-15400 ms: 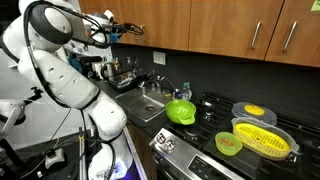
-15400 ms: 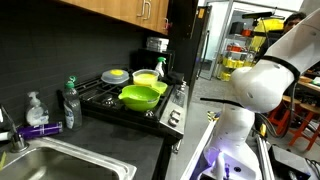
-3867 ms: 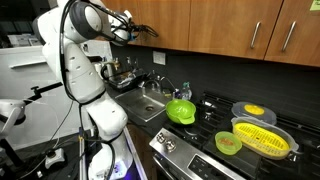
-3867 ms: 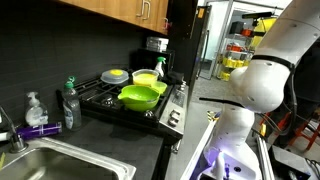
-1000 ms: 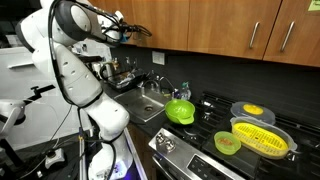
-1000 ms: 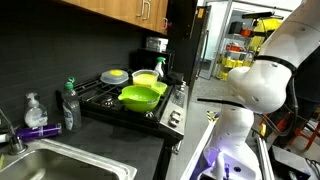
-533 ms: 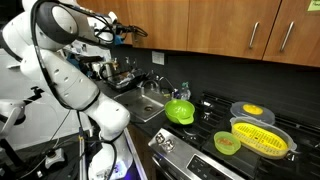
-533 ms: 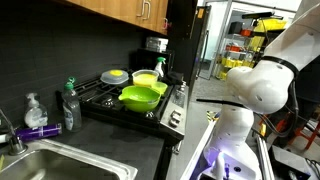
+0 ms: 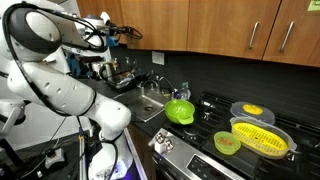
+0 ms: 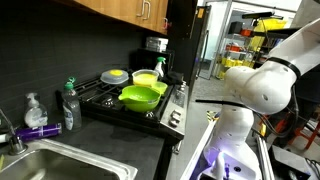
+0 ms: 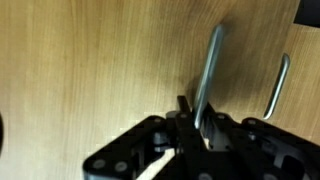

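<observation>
Wood cabinet doors (image 9: 215,25) run along the top of the kitchen wall. Under them are a dark backsplash, a black countertop (image 10: 120,140), a steel sink (image 9: 148,108) and a black gas stove (image 9: 200,160). The white robot arm (image 9: 60,70) reaches up to the upper cabinets at the sink end, and its gripper (image 9: 128,33) is right against a door there. In the wrist view the jaws are clamped on a brushed metal bar handle (image 11: 211,65). The handle stands upright on the wood door panel (image 11: 90,70) and passes between the fingers (image 11: 184,112), its lower end hidden by the gripper body. Two handles show in the wrist view: the gripped one and a second bar handle (image 11: 280,85) just beside it, untouched. In an exterior view two more cabinet handles (image 9: 256,36) show further along, over the stove. On the stove there are two green bowls, a big lime green bowl (image 9: 180,110) nearest the sink and a small green bowl (image 9: 228,143) at the front. There is also one yellow slotted colander (image 9: 262,138) and, at the back, one clear plastic lid with a yellow centre. Two bottles stand by the sink in an exterior view: a green-capped dish soap bottle (image 10: 70,103) and a clear soap bottle (image 10: 35,108). All of these are well apart from the gripper.
</observation>
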Robot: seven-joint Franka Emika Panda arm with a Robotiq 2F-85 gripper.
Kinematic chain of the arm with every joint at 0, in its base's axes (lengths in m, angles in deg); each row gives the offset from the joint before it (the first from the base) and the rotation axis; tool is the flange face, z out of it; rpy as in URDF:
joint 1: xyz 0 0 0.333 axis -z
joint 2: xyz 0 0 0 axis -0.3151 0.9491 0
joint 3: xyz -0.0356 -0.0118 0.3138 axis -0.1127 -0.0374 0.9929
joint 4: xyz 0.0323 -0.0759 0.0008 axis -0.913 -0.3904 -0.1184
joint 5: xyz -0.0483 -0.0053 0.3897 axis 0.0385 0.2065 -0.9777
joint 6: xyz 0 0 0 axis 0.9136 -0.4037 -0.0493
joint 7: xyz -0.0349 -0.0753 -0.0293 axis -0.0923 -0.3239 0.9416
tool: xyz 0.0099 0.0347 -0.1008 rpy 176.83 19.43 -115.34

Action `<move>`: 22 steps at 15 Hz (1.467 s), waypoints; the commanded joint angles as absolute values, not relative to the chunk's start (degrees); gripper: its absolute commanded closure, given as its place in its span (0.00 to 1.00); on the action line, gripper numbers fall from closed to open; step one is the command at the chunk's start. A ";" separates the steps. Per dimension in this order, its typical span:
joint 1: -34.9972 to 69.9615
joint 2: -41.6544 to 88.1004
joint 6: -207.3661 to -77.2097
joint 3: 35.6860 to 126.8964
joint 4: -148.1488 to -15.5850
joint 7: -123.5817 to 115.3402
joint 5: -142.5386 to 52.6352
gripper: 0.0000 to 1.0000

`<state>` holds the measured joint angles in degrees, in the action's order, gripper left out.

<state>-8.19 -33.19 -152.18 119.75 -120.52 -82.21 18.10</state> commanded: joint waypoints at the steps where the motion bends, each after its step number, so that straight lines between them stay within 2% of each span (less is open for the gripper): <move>1: -11.97 -39.29 -152.08 120.00 -124.05 -76.46 15.12 0.97; 14: -13.65 -55.48 -151.49 118.26 -133.27 -65.89 1.14 0.97; 22: -11.12 -64.45 -153.36 118.66 -137.54 -55.48 -10.81 0.97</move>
<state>-12.03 -59.93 -152.12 118.44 -136.61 -62.30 -7.16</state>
